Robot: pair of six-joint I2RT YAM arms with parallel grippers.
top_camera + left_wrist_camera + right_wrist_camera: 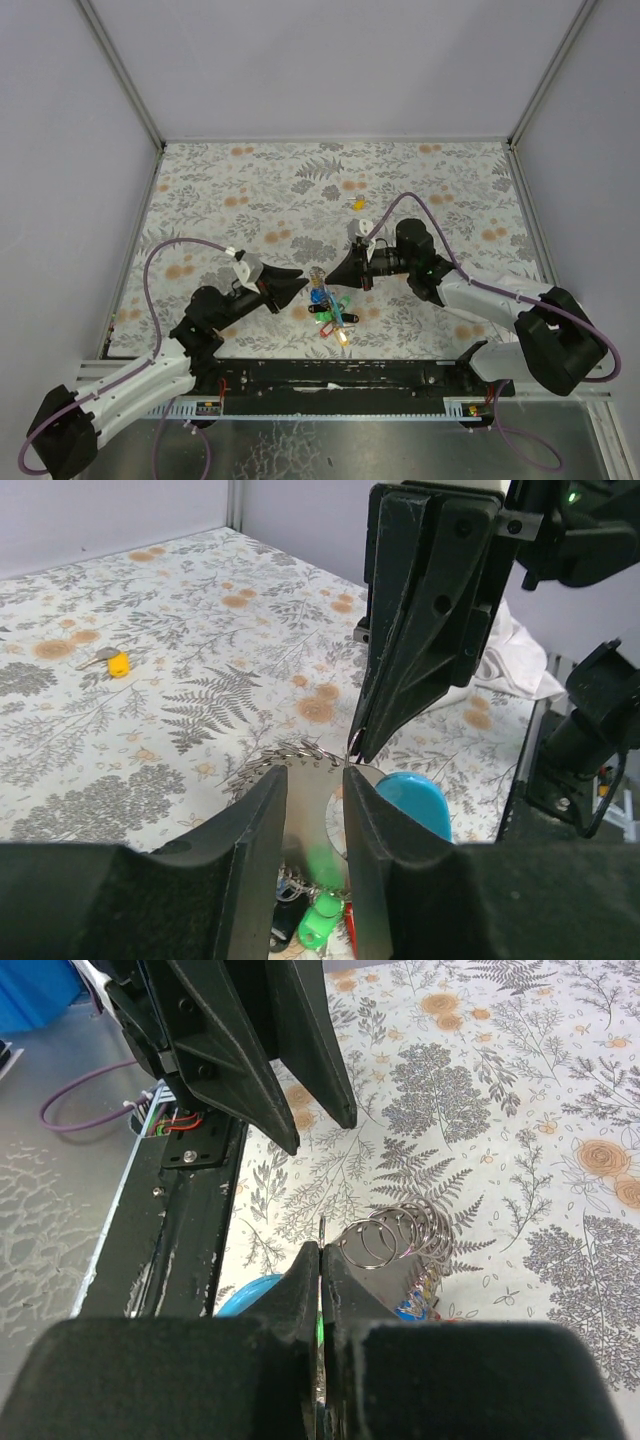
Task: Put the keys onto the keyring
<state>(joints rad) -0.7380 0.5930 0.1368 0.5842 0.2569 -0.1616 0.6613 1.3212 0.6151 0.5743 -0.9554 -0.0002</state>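
The keys hang bunched above the floral cloth from my right gripper; a green head shows below the left fingers. One yellow-headed key lies loose farther back, also seen in the left wrist view. My right gripper is shut on the keyring, a thin metal edge sticking out of its tips. My left gripper is open, with nothing between its fingers. The two grippers' tips almost meet over the bunch.
A chain of linked metal rings and a blue oval tag hang with the bunch. Purple cables arch over both arms. A black rail runs along the near edge. Grey walls enclose the cloth.
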